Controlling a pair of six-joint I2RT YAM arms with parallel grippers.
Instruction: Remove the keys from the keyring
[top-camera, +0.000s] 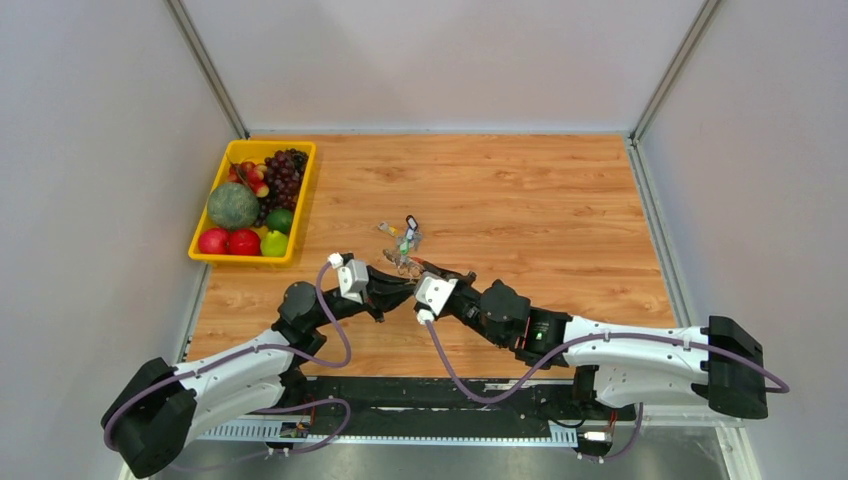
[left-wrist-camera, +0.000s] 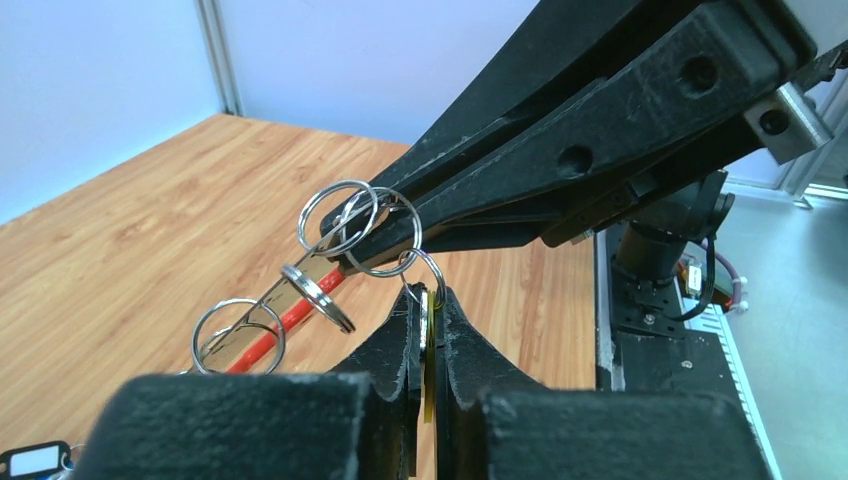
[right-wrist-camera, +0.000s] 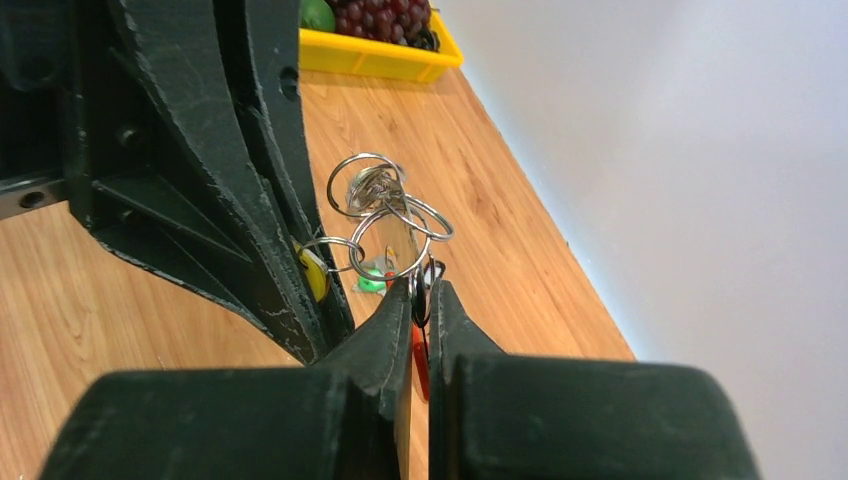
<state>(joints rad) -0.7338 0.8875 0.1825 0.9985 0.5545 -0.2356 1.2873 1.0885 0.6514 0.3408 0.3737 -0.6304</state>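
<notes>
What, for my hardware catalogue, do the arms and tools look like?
Left arm and right arm: white shells, black joints and shoulder housings, a purple-grey cable looping along each, a white block at each wrist. Left tool and right tool: matte black, two tapered, scuffed fingers.

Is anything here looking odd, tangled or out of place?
Nothing is spilled or broken. The one oddity: a jumble of silver rings bunched crookedly between the left gripper, shut on a yellowish piece, and the right gripper, shut on the red keyring.

Wooden table (top-camera: 560, 190) boxed in by 3 pale grey walls (top-camera: 440, 60).
</notes>
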